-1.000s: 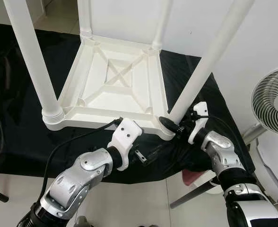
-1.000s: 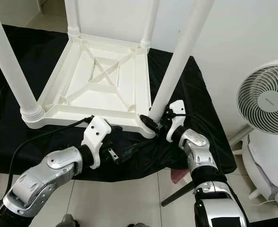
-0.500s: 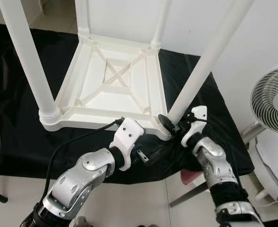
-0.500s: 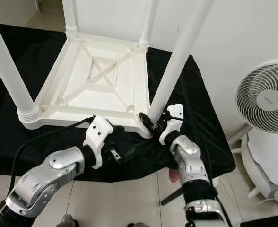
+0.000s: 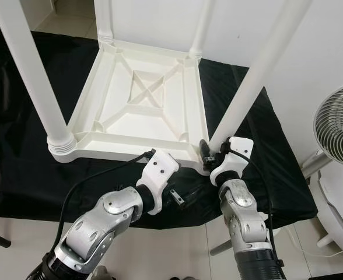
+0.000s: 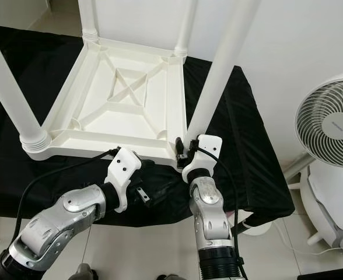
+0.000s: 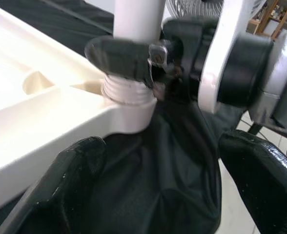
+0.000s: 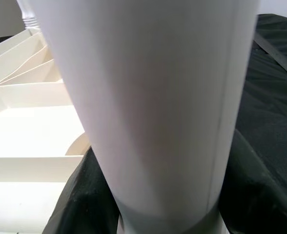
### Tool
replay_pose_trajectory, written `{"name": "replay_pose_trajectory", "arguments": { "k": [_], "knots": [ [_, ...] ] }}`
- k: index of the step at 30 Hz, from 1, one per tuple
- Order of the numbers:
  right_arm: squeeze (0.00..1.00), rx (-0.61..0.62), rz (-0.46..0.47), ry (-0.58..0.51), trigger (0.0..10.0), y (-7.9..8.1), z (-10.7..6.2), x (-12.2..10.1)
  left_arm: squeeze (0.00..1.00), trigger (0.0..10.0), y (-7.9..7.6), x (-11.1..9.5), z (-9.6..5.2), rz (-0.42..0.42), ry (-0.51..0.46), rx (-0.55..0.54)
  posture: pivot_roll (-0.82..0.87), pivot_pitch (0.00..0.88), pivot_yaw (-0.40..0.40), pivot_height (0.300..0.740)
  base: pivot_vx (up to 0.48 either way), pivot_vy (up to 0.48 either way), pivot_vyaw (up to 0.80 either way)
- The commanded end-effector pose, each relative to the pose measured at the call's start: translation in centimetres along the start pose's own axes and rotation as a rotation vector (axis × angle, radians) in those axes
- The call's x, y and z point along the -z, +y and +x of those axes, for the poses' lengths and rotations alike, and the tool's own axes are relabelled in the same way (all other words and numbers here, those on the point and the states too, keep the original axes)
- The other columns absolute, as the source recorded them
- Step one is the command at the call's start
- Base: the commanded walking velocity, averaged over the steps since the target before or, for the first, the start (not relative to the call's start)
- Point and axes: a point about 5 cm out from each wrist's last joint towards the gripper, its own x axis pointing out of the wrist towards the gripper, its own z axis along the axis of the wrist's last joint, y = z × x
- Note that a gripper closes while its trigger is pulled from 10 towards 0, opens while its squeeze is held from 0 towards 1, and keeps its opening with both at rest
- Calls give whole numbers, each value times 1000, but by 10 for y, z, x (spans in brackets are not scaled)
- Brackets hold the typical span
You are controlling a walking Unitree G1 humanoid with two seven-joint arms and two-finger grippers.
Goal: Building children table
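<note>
Here the right claw (image 5: 209, 156) clamps the near-right leg (image 5: 250, 87) at lower centre, likely to screw it in; the left claw (image 7: 148, 161) gapes wide beside the upturned tabletop (image 5: 142, 102) on the black worktop (image 5: 20, 169).

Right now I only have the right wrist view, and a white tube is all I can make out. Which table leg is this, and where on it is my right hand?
Observer: It's the near right leg of the upturned table. Your right hand is closed around its base, just above the corner socket.
Operator: Where's the left hand?
Observer: The left hand sits open, just off the table's front edge, low over the black cloth, holding nothing.
Operator: Are the other legs in?
Observer: Three more stand upright in their corners: near left leg and two far ones.
</note>
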Motion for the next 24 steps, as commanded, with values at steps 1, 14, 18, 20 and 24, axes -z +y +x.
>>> {"name": "replay_pose_trajectory", "arguments": {
  "k": [1, 14, 18, 20, 24],
  "knots": [
    [0, 43, 30, 36, 10000, 5, -10, 10, 0, 10000, -8, 4, 1, -1, 13, 96, 82, 130, -128, 740, 0, 0, 0],
    [0, -224, 63, 38, 10000, -1, -5, 0, 0, 10000, 2, -1, 4, 7, -6, 63, 71, 128, -126, 740, 0, 0, 0],
    [0, -389, 13, 36, 10000, -14, 2, -4, 0, 10000, 3, -3, 4, 8, -14, 48, 77, 127, -132, 740, 0, 0, 0],
    [0, -499, -26, 51, 10000, -25, 5, -5, 0, 10000, 4, -4, 3, 8, -19, 36, 83, 125, -130, 740, 0, 0, 0],
    [0, -597, -118, 64, 10000, -34, 9, -3, 0, 10000, 6, -5, 3, 8, -24, 32, 91, 124, -126, 740, 0, 0, 0]
  ]
}}
